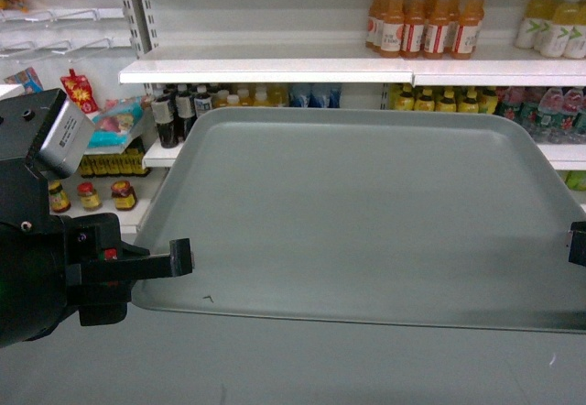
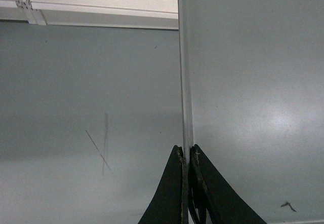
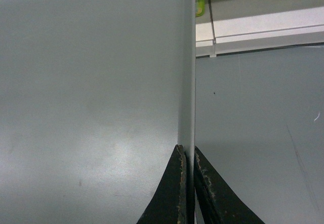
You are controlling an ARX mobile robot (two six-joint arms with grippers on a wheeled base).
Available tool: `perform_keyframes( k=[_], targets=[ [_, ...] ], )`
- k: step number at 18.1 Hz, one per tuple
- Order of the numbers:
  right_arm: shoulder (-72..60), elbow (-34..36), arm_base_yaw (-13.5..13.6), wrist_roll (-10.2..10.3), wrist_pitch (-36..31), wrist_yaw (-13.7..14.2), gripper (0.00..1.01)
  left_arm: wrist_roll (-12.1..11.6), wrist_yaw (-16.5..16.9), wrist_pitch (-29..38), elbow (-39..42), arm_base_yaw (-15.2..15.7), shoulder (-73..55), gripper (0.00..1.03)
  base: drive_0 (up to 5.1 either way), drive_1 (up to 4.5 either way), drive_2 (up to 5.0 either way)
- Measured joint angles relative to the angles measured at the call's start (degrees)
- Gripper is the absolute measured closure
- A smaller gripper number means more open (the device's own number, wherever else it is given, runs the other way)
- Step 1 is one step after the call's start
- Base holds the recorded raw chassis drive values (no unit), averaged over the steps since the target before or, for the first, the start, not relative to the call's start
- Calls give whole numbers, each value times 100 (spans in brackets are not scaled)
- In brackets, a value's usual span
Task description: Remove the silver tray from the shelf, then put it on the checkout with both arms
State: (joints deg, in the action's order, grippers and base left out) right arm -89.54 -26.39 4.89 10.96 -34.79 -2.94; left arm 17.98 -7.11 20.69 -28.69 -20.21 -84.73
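Note:
The silver tray (image 1: 366, 213) is a large grey-green rectangle held level in the air in front of the shelf (image 1: 265, 66), touching no board. My left gripper (image 1: 183, 260) is shut on the tray's left rim near the front corner, by a small scratch mark (image 1: 209, 299). In the left wrist view the fingers (image 2: 174, 183) pinch the thin rim (image 2: 186, 82). At the right edge of the head view, my right gripper (image 1: 575, 243) is shut on the right rim, and its fingers (image 3: 174, 183) clamp that rim (image 3: 188, 82). The checkout is out of view.
Orange drink bottles (image 1: 426, 22) stand on the upper shelf, dark bottles (image 1: 179, 112) and small jars (image 1: 90, 194) lower down at the left. Grey floor (image 1: 275, 368) lies under the tray. The shelf's white base (image 2: 101, 8) shows beyond the floor.

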Motion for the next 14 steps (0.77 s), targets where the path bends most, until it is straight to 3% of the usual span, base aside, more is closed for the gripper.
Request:
perform_keyframes(
  k=[14],
  targets=[
    [0,0,0,0,-11,-4,98,0,-2,15,0,0,0,100,5,-428,439]
  ],
)
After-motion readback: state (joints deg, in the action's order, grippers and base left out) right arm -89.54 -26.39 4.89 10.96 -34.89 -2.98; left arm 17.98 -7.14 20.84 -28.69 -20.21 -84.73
